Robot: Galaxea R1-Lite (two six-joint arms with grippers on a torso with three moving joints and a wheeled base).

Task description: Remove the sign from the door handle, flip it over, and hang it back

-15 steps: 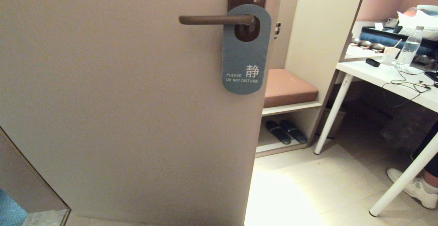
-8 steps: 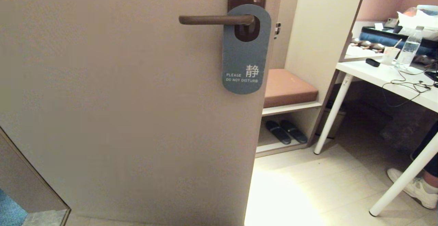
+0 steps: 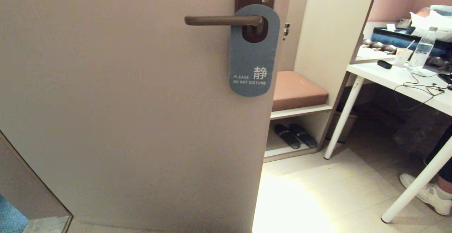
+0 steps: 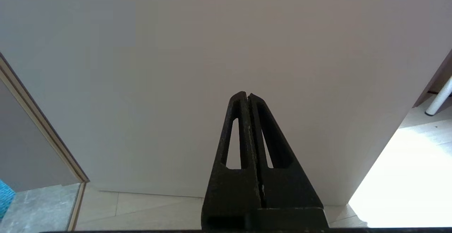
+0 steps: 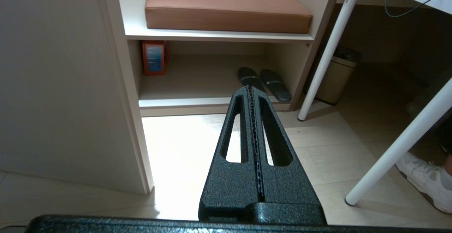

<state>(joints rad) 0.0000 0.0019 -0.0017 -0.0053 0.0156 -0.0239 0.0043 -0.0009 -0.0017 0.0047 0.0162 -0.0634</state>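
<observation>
The slate-blue rounded card sign is carried by the slim dark brown metal door handle, which is passed through its hole. A clear plastic bottle and a white paper cup are borne by the white desk.

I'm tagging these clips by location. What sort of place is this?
Most likely a hotel room entryway: a "PLEASE DO NOT DISTURB" sign hangs on the door handle, with slippers on a low shelf under a cushioned bench.
</observation>
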